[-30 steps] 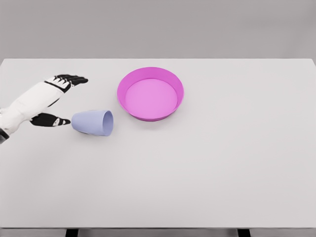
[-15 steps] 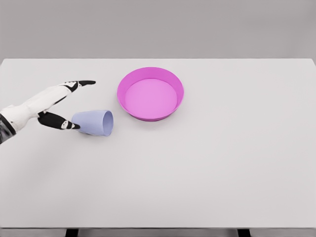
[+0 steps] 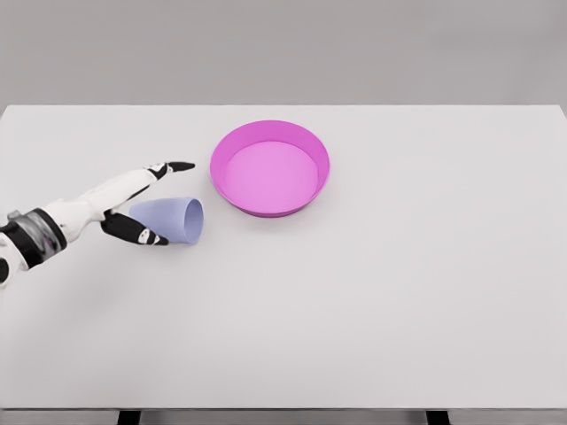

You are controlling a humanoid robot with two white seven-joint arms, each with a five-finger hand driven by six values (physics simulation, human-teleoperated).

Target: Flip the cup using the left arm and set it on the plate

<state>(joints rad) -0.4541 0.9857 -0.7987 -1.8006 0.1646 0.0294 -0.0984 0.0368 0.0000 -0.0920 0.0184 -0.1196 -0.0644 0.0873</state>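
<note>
A pale blue cup (image 3: 173, 218) lies on its side on the white table, its mouth facing right. A magenta plate (image 3: 270, 168) with a raised rim sits just up and right of it. My left hand (image 3: 159, 202) reaches in from the left and straddles the cup's closed end: the fingers (image 3: 170, 167) stretch along its far side and the thumb (image 3: 142, 232) along its near side. The hand is open around the cup, not clamped on it. The right arm is out of view.
The white table (image 3: 372, 292) stretches wide to the right and toward the front edge. Nothing else stands on it besides the cup and plate.
My left hand has moved right and down toward the cup, from behind its base to straddling its closed end. The cup and plate have not moved.
</note>
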